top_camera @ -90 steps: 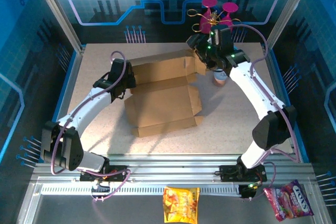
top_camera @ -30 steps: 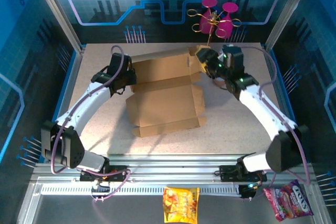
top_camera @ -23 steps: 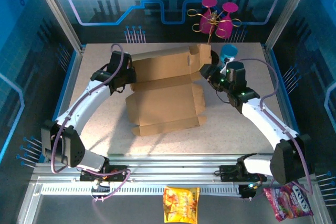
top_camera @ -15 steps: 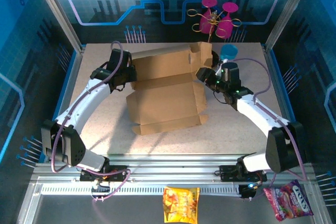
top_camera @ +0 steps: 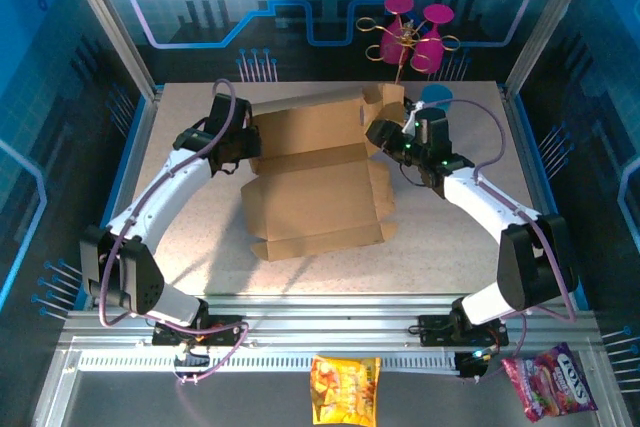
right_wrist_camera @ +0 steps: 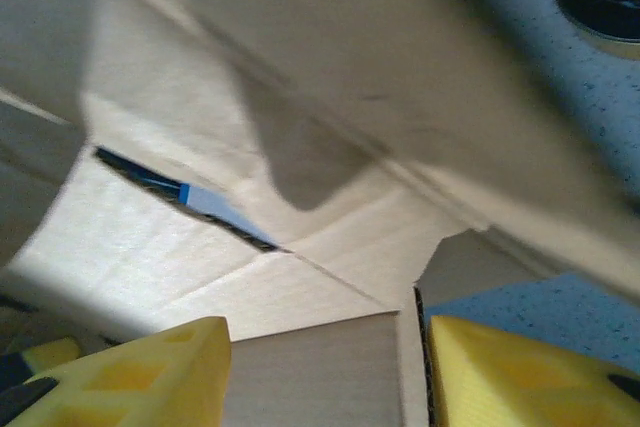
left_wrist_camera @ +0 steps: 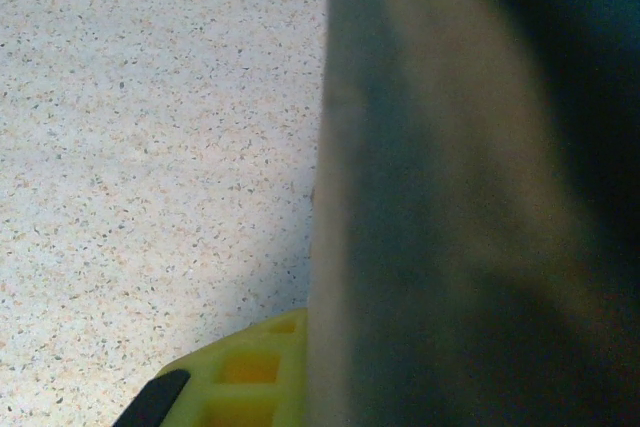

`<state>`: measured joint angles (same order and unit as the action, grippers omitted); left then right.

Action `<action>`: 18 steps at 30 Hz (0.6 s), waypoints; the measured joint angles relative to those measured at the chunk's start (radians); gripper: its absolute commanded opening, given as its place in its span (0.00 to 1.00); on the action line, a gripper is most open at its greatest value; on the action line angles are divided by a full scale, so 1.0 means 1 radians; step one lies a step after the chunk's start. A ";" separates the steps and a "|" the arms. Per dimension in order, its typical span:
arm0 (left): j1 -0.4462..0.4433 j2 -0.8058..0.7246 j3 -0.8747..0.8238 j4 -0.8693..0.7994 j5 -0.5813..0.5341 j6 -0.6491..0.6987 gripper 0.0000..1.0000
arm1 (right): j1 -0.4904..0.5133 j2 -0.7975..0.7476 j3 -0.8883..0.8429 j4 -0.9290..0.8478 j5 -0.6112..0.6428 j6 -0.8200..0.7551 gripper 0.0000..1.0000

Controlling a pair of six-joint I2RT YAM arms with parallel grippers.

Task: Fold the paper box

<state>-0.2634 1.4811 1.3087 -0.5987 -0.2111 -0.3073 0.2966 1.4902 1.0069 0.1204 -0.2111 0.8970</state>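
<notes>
Creased brown cardboard paper box [top_camera: 315, 202], speckled table [top_camera: 200, 247]

paper box [top_camera: 318, 202] on speckled table [top_camera: 440, 247]

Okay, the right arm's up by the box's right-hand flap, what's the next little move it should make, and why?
Probably close the right gripper on the flap edge. In the right wrist view its jaws stand open with the paper box cardboard between them, while the left gripper looks shut on the raised far panel's left edge, apparently steadying it.
</notes>
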 measured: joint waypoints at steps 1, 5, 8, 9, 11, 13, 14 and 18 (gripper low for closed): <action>0.000 0.005 0.004 -0.001 0.000 0.000 0.00 | 0.009 0.000 0.003 0.000 0.000 0.000 0.54; 0.001 0.022 0.024 -0.003 0.004 -0.001 0.00 | 0.046 0.000 0.007 -0.003 0.001 0.000 0.54; 0.003 0.030 0.034 -0.004 0.008 -0.004 0.00 | 0.064 0.007 0.010 -0.008 0.001 0.000 0.51; 0.004 0.031 0.037 -0.006 0.010 -0.005 0.00 | 0.071 0.014 0.016 -0.011 0.002 0.000 0.50; 0.007 0.033 0.041 -0.006 0.012 -0.007 0.00 | 0.082 0.034 0.030 -0.017 0.006 0.000 0.44; 0.013 0.033 0.044 -0.007 0.018 -0.007 0.00 | 0.094 0.054 0.043 -0.026 0.013 -0.002 0.39; 0.015 0.033 0.045 -0.006 0.019 -0.007 0.00 | 0.100 0.064 0.049 -0.037 0.018 -0.004 0.37; 0.025 0.033 0.047 -0.011 0.026 -0.007 0.00 | 0.112 0.102 0.079 -0.083 0.031 -0.015 0.36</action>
<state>-0.2382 1.5139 1.3552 -0.6094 -0.1848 -0.3141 0.4084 1.5921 1.0863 0.0372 -0.1799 0.8818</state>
